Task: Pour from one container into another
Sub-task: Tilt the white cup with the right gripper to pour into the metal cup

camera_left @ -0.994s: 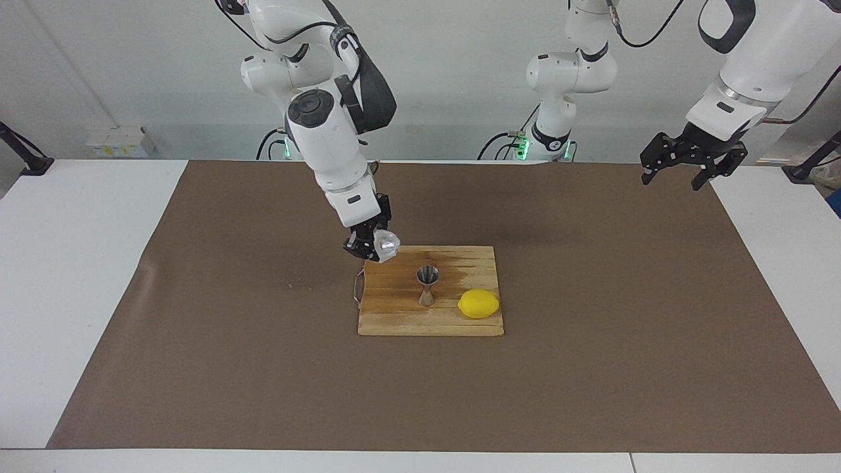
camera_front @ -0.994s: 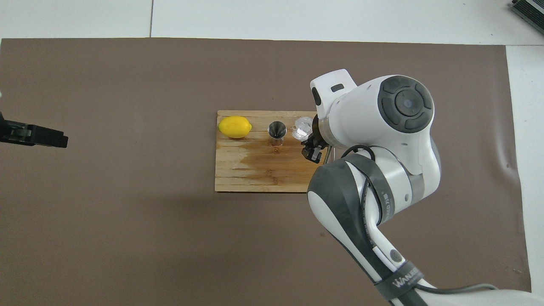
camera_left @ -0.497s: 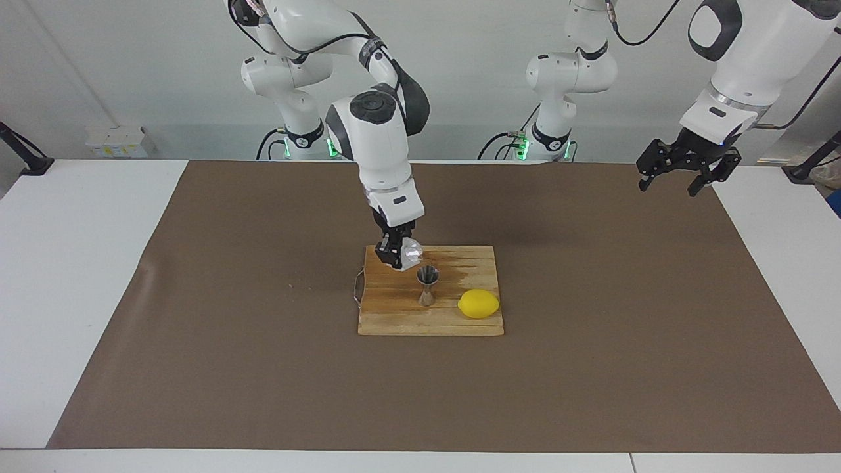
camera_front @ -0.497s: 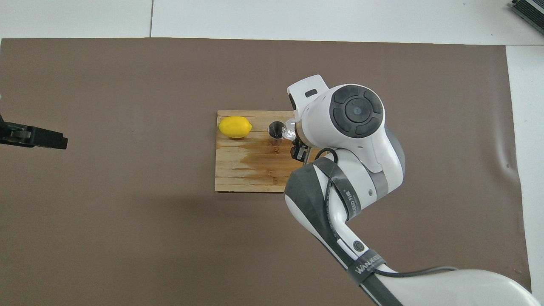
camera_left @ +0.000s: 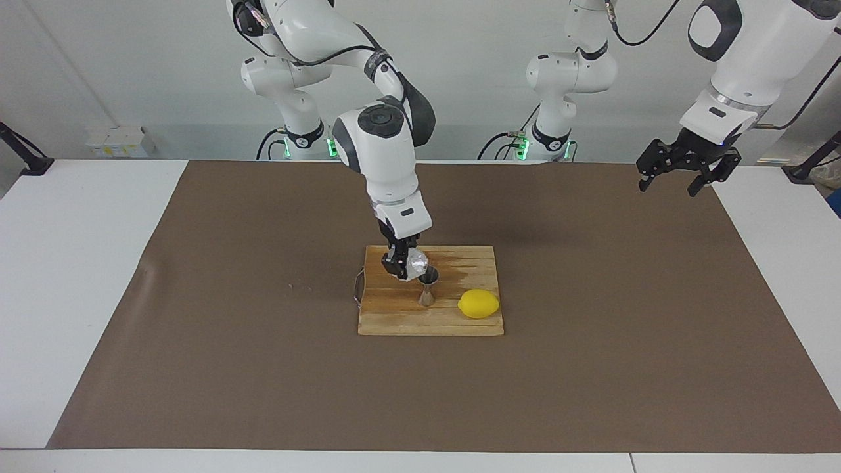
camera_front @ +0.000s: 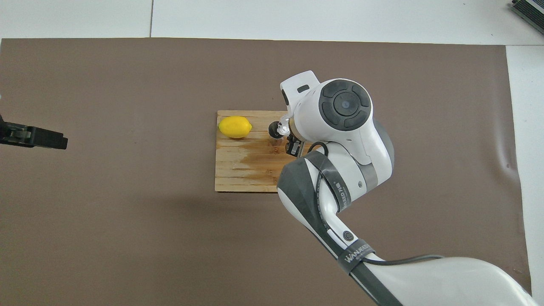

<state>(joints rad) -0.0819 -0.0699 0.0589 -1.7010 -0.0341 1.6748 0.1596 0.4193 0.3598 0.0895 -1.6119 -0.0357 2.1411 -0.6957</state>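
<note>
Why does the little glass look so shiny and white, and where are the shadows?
Facing view: the glass tumbler, held tipped at the jigger by the right gripper, catches light and shows bright white glints. Overhead view: the arm hides most of it, and a soft dark shadow lies on the brown mat below the cutting board.

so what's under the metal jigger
The jigger stands upright on the wooden board, beside the lemon. Over its top, the right hand holds the tilted glass. Anything inside the jigger cannot be seen.
</note>
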